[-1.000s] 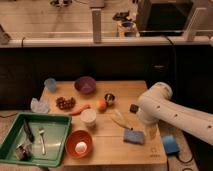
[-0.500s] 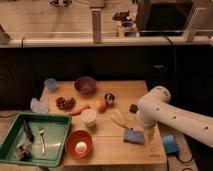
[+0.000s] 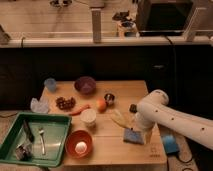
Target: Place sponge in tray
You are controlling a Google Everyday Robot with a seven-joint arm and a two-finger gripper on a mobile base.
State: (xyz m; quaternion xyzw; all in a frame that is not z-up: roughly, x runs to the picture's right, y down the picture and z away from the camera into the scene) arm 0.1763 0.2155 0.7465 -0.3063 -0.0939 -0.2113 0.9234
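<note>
Wood is filling the middle of the camera view: we are looking down at a wooden table [image 3: 107, 150] crowded with kitchen things. We are finding the sponge [image 3: 131, 136] lying flat on the table toward its front right, well apart from the tray [image 3: 54, 134], which is sitting at the front left corner. Inside the tray we are making out a light utensil [image 3: 42, 140] and a dark utensil [image 3: 27, 132]. Just beside the tray's right rim an orange bowl [image 3: 71, 142] is standing with a pale round thing [image 3: 81, 146] in it, and a white cup [image 3: 88, 116] is standing just behind that bowl.

The robot's white arm [image 3: 175, 120] is reaching in from the right, and the gripper [image 3: 142, 131] is hanging at its end, pointing down over the sponge's right edge. Its jaws are standing wide; we cannot tell whether they are touching the sponge, which is resting on the wood. A dark block [image 3: 133, 107] is lying just behind the arm's end.

Farther back we are seeing a purple bowl [image 3: 85, 85], a blue cup [image 3: 50, 84], a cluster of dark red fruit [image 3: 65, 103], a carrot [image 3: 80, 109], an orange fruit [image 3: 101, 104] and a small metal cup [image 3: 109, 98]. A brighter blue rounded object [image 3: 170, 144] is showing beyond the table's right edge, under the arm.
</note>
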